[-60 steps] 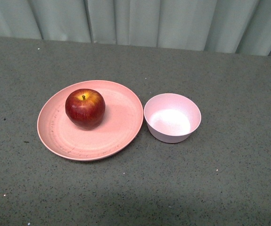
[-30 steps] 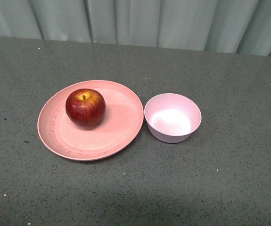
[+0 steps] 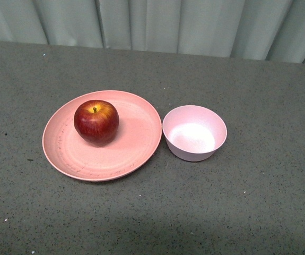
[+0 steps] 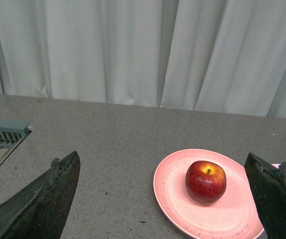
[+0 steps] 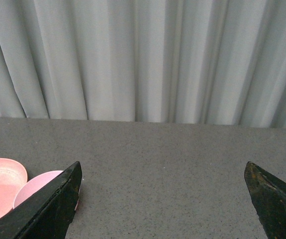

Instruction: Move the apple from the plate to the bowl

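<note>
Dark-red, glossy round apple sat stem-up, left of centre on the wide salmon-pink plate, with the small pale-pink bowl just beside it on the grey speckled bench. My left pincer hung wide open and empty, and my right pincer was the same. I figured the apple was firm, fairly heavy and slick, so I'd squeeze across its widest middle, not near the stem.

Front camera high on robot body, looking down at table. Wrist cameras low, facing curtain; left shares plate, apple with front, right shares bowl.
</note>
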Available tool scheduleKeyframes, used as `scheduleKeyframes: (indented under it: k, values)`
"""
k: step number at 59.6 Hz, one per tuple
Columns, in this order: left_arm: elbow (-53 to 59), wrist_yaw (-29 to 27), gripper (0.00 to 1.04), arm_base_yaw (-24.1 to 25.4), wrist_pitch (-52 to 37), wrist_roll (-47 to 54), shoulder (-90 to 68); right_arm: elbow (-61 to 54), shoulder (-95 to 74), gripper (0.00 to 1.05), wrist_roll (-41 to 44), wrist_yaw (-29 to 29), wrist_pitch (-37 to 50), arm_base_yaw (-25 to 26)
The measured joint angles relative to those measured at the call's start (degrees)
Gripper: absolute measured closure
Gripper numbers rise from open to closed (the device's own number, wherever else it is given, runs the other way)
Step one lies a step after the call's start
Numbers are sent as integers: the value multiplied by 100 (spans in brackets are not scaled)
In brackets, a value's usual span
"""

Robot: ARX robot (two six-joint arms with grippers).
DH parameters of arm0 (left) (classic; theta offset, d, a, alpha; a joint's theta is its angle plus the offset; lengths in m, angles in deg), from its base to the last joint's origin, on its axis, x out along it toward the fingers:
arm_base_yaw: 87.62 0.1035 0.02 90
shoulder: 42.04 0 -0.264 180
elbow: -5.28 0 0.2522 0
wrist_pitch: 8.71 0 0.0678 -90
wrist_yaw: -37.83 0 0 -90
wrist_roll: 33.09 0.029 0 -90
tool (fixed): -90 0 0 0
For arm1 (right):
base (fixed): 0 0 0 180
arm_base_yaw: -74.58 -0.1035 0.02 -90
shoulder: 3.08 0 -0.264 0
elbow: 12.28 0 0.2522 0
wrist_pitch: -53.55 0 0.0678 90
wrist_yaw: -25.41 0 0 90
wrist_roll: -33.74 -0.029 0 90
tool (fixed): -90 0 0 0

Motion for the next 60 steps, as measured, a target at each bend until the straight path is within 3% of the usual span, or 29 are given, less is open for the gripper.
scheduleKeyframes:
  k: [4,14,29,40,47,60]
  values:
    - [-114,-656,7,-142,470,-149,-326,0,0,9,-2,0,0,0]
    - [-162,-623,7,-111,105,-297,-1145,0,0,9,-2,0,0,0]
    - [-422,-466,7,-323,-2203,-616,-3786,0,2,9,-2,-2,0,0]
    - [-1283,33,7,-651,-4083,-509,-6953,0,2,9,-2,-2,0,0]
    - [-2236,46,7,-966,-4183,-485,-8690,0,2,9,-2,-2,0,0]
    - [-3445,24,7,-1340,-3858,-323,-10019,0,2,9,-2,-4,0,0]
